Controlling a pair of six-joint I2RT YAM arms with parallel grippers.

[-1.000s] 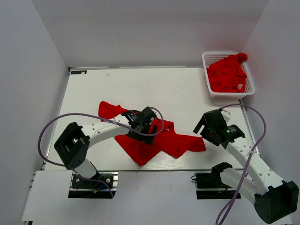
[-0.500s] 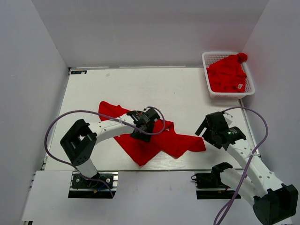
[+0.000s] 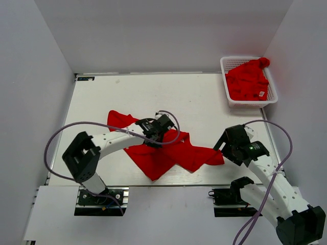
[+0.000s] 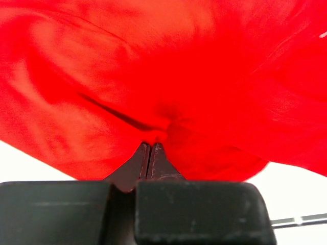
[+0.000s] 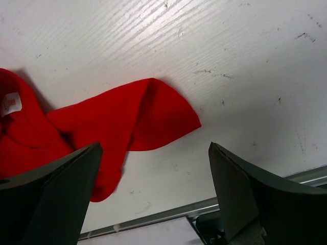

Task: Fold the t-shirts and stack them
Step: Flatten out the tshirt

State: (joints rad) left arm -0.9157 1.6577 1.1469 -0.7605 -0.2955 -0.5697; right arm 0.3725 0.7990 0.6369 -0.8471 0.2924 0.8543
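Observation:
A crumpled red t-shirt (image 3: 173, 153) lies spread over the front middle of the table. My left gripper (image 3: 157, 139) sits on its upper middle; in the left wrist view the fingers (image 4: 148, 155) are pressed together with a pinch of the red t-shirt (image 4: 168, 76) between their tips. My right gripper (image 3: 223, 145) hovers just right of the shirt's right tip and is open. The right wrist view shows that red tip (image 5: 148, 115) on bare table between the wide-apart fingers (image 5: 240, 189). More red t-shirts (image 3: 248, 81) fill the basket.
A white lattice basket (image 3: 230, 99) stands at the back right corner. The table's front edge with a metal rail (image 5: 153, 217) runs just below the right gripper. Grey walls enclose the table on three sides.
The left gripper has gone from open to shut, pinching the shirt's cloth, and shifted slightly up. The right arm moved a little toward the front, still open.

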